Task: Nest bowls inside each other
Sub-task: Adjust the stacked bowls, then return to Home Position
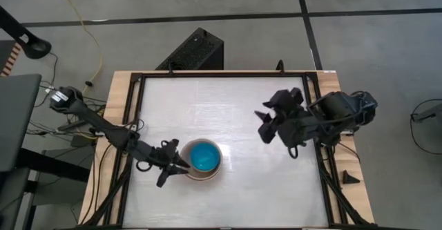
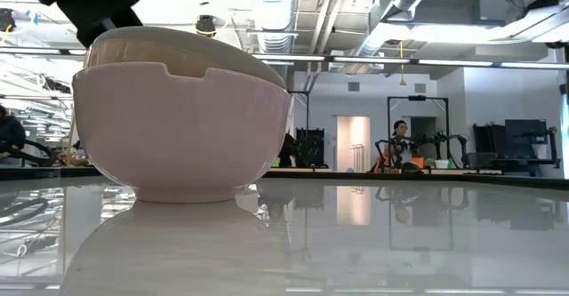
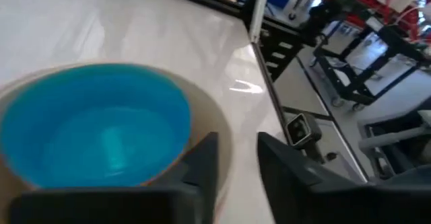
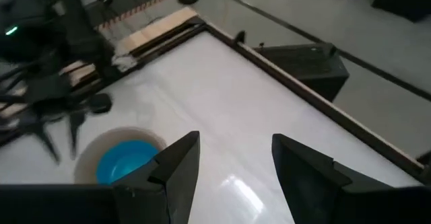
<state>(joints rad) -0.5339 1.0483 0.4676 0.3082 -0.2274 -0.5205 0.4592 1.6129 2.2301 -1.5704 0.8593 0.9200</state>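
A stack of nested bowls point(image 1: 202, 159) stands on its foot on the white table, left of centre, roughly midway between front and back. The blue bowl point(image 3: 94, 133) lies innermost. The low view shows a pink outer bowl point(image 2: 178, 127) with a beige one rising above its rim. My left gripper point(image 1: 181, 166) comes in from the table's left at the stack's rim; its fingers point(image 3: 236, 140) are narrowly open astride that rim. My right gripper point(image 1: 264, 123) hangs open high above the table's right half, with nothing between its fingers point(image 4: 232, 140). My left gripper has one finger point(image 3: 202, 160) over the inside of the stack's beige rim point(image 3: 225, 140) and the other point(image 3: 283, 163) outside it, coming nearly level from the table's left. Whether either finger touches the rim, I cannot tell. The stack rests on the table.
A wooden, black-railed frame point(image 1: 117, 119) borders the white table. A black box point(image 1: 193, 50) sits on the floor beyond the far edge, and a small black wedge point(image 1: 350, 177) lies on the right border. Bare table spreads between the stack and my right gripper.
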